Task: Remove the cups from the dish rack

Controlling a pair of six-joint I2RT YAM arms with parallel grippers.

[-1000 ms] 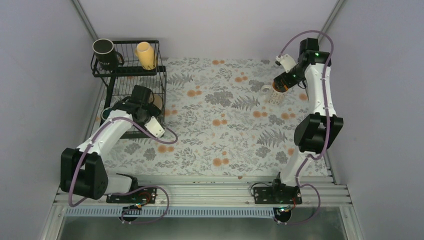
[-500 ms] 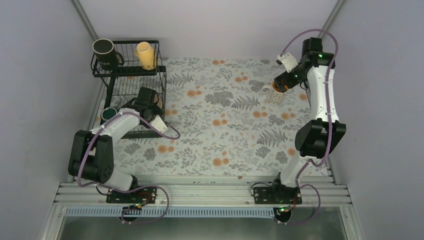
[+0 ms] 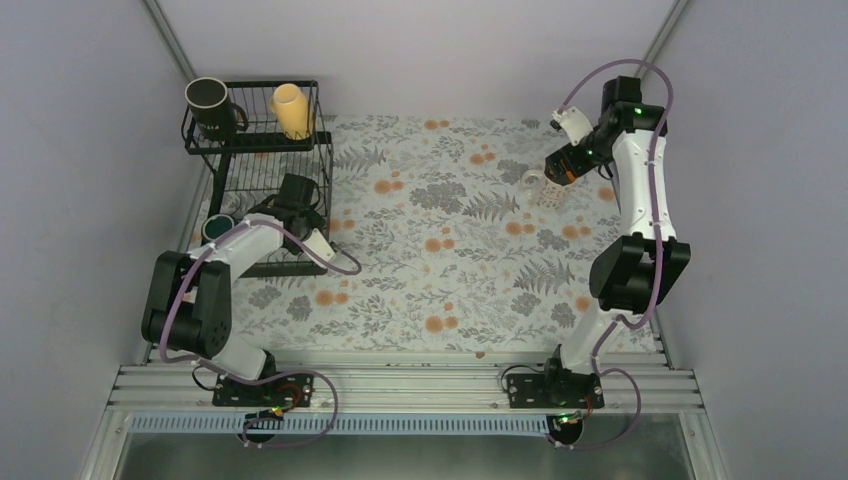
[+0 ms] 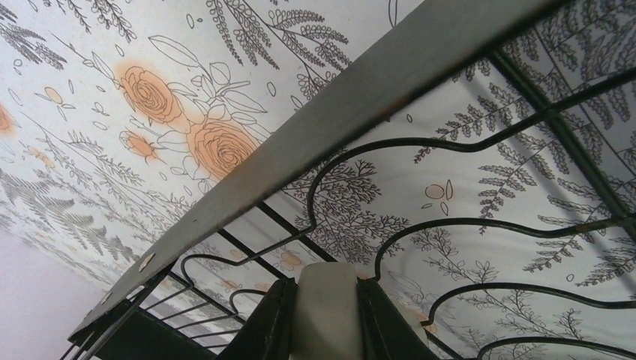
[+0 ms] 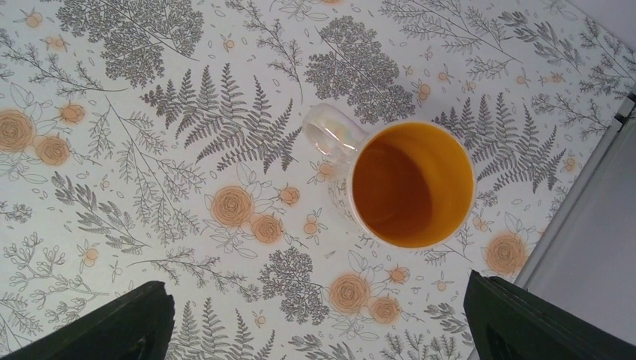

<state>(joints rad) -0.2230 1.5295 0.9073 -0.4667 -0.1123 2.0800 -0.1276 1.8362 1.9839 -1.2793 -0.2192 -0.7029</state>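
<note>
Black left gripper (image 4: 327, 330): its two fingers stand close together and press on either side of a cream mug (image 4: 326, 289). Only a narrow strip of the mug shows in the wrist view.
Left arm: it reaches from its base at the near left into the lower tier of the black wire two-tier dish rack (image 3: 252, 148). One flat bar of the rack (image 4: 375, 97) crosses the wrist view on a slant, with wavy wires below it.
Lower tier, left side: a dark green mug (image 3: 218, 229) sits upright just beside the arm's forearm.
Upper shelf: a black mug (image 3: 207, 99) stands on the left and a pale yellow mug on the right, apart from each other.
Black right gripper (image 5: 316, 285): the fingers are spread wide, one at each lower corner of the wrist view, and hold nothing. In the top view the right gripper (image 3: 562, 166) hangs at the far right of the table.
Under the right gripper: a pearly white cup with orange inside (image 5: 412, 184) stands upright and free on the cloth. Its handle points toward the rack side (image 3: 547, 192).
Surface: a white floral cloth with grey ferns and orange roses (image 3: 440, 250) lies under the rack and the cup.
</note>
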